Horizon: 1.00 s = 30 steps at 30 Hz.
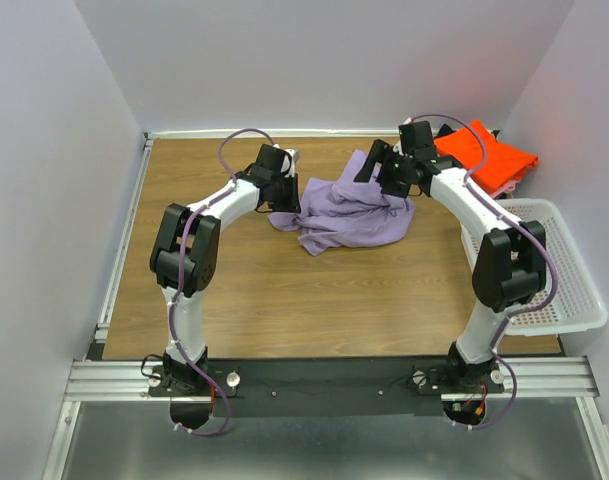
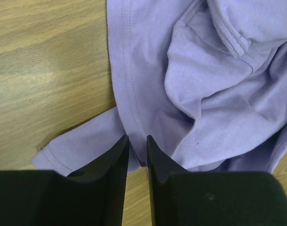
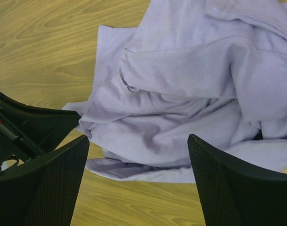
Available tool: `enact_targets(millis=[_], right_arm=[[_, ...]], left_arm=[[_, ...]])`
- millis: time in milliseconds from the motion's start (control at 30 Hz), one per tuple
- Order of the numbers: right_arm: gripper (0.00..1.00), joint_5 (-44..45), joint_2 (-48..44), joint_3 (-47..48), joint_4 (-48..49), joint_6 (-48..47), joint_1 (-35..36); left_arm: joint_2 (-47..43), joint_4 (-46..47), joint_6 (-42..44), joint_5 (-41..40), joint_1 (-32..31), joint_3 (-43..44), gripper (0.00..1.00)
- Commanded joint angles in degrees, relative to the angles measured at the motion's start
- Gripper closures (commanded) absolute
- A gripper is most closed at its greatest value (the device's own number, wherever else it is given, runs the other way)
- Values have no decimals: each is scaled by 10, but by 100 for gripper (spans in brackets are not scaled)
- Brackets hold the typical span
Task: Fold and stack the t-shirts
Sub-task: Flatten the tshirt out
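Note:
The lavender t-shirt (image 1: pixel 349 212) lies crumpled on the wooden table's middle back. It also shows in the left wrist view (image 2: pixel 204 84) and the right wrist view (image 3: pixel 190 84). My left gripper (image 1: pixel 285 203) sits at its left edge; in the left wrist view the gripper (image 2: pixel 136 139) is closing on a hem fold of the shirt. My right gripper (image 1: pixel 386 186) hovers over the shirt's right side, open and empty, its jaws (image 3: pixel 138 138) wide apart above the shirt's back part. A folded orange-red t-shirt (image 1: pixel 487 155) lies at the back right. The pink and dark grey shirts are hidden.
A white mesh basket (image 1: pixel 549 270) stands at the table's right edge. White walls close in the back and both sides. Bare wood table (image 1: pixel 314 300) lies in front of the shirt.

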Motion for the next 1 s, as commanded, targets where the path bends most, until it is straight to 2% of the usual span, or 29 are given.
enact_targets(millis=[0,67,133,467,767,867,933,967], right_arm=[[9,-8,38,36,-10,-1,13],[9,-10,53,59,-13,-9,22],[10,-9,76,85,-16,-18,33],[17,36,201,210,-64,-80,72],[20,124,297,296,-121,-155,105],[31,151,321,307,-130,-165,109],[49,173,329,315,-136,-163,110],[76,181,330,319,-137,-157,110]], left_arm=[[7,-13,11,14,-3,14,75],[8,-11,16,19,-3,14,84],[8,-12,19,25,-3,14,100],[-18,-10,6,33,1,12,100],[-39,-11,5,33,10,1,100],[-47,-10,-1,36,16,-2,100],[-52,-5,-8,39,23,-6,100],[-57,-3,-12,42,32,-7,100]])
